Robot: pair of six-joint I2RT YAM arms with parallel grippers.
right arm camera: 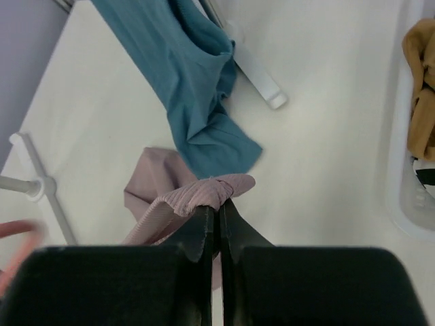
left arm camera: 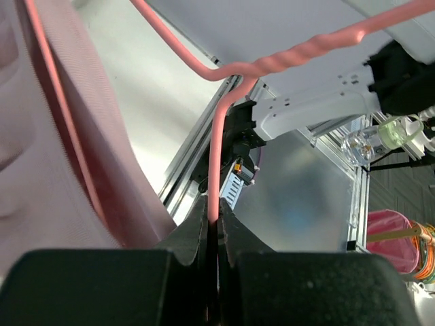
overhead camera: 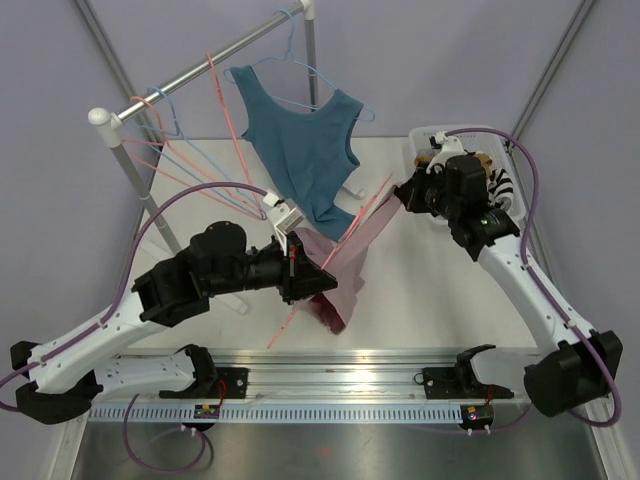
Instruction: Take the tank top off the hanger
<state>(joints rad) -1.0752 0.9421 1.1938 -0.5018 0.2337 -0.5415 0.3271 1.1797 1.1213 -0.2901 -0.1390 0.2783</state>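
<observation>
A mauve ribbed tank top (overhead camera: pixel 340 275) hangs between my two grippers above the table, still threaded on a pink wire hanger (overhead camera: pixel 285 325). My left gripper (overhead camera: pixel 293 262) is shut on the hanger's wire; in the left wrist view the hanger (left arm camera: pixel 216 163) runs up from the closed left gripper (left arm camera: pixel 217 221) with the tank top (left arm camera: pixel 41 170) draped to the left. My right gripper (overhead camera: pixel 400 195) is shut on a strap of the top, pulling it taut toward the right. In the right wrist view the strap (right arm camera: pixel 204 192) is bunched over the closed right gripper (right arm camera: pixel 219 207).
A teal tank top (overhead camera: pixel 300 150) hangs on a blue hanger from the clothes rack (overhead camera: pixel 200 62), with several empty hangers (overhead camera: pixel 180 160) beside it. A white basket (overhead camera: pixel 425 140) with clothes stands at the back right. The rack's white foot (right arm camera: pixel 255 68) lies on the table.
</observation>
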